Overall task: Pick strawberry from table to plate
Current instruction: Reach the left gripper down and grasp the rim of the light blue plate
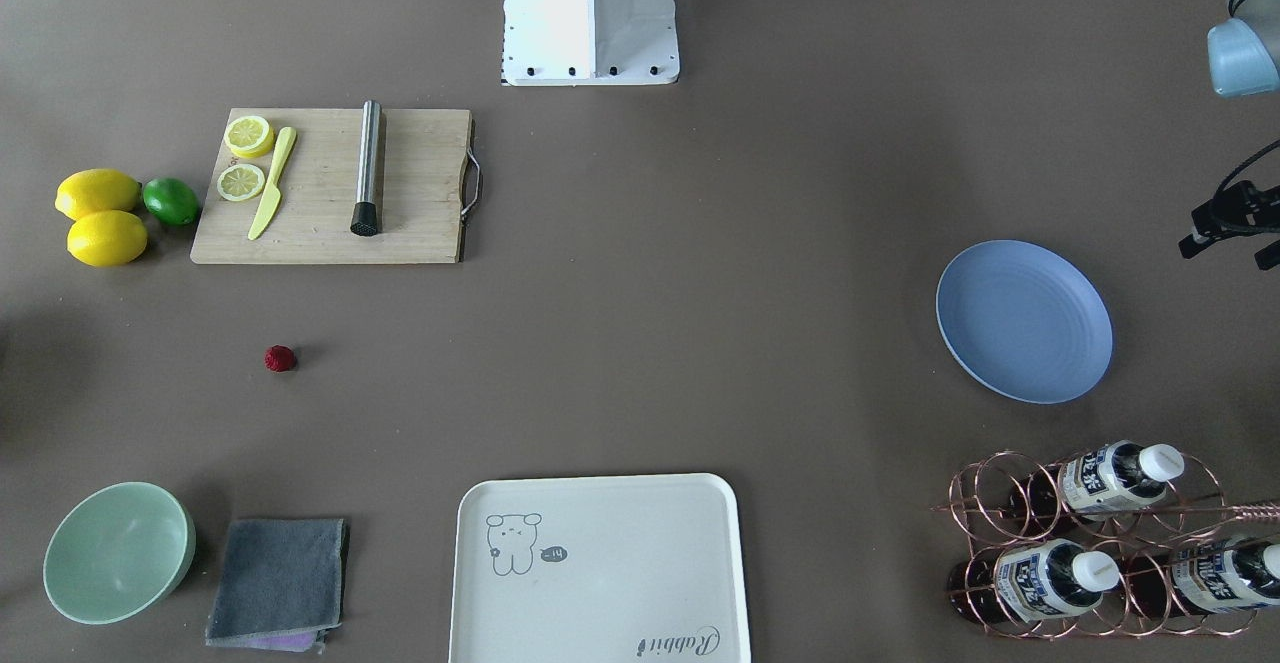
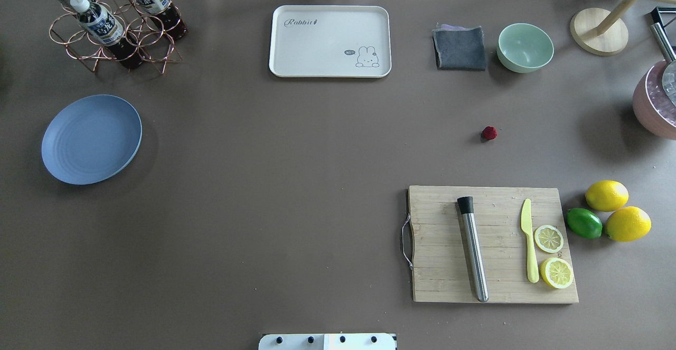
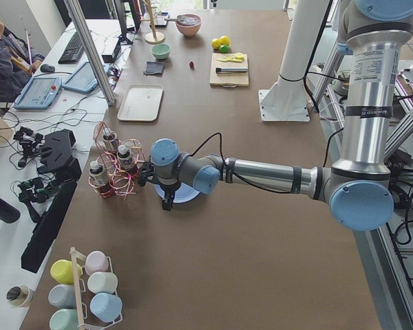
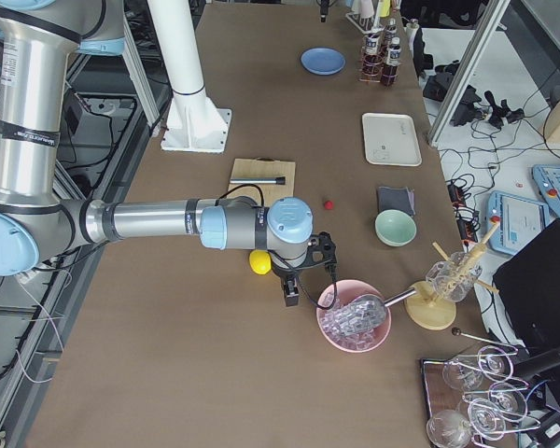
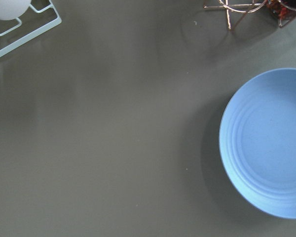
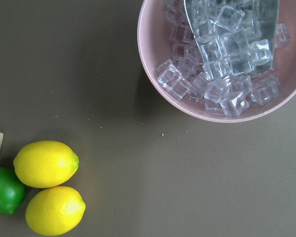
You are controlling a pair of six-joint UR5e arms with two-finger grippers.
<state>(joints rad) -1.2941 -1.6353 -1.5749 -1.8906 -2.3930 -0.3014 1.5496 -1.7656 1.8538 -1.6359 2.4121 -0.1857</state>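
Strawberry bare on table, well apart from plate: long carry. Right hand on that side, probably picker; left hand by plate. Either hand apart or together: cannot tell.

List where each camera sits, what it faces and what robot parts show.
Front-facing: across the table, looking down; white robot base at top.
Overhead: above the table, looking down; base edge only.
Exterior left: table's end; left arm by round light-blue plate.
Exterior right: opposite end; right arm beside pink ice bowl.
Left wrist: down at the plate; no body.
Right wrist: down at pink ice bowl; no body.
First two share the tiny dark-red strawberry.
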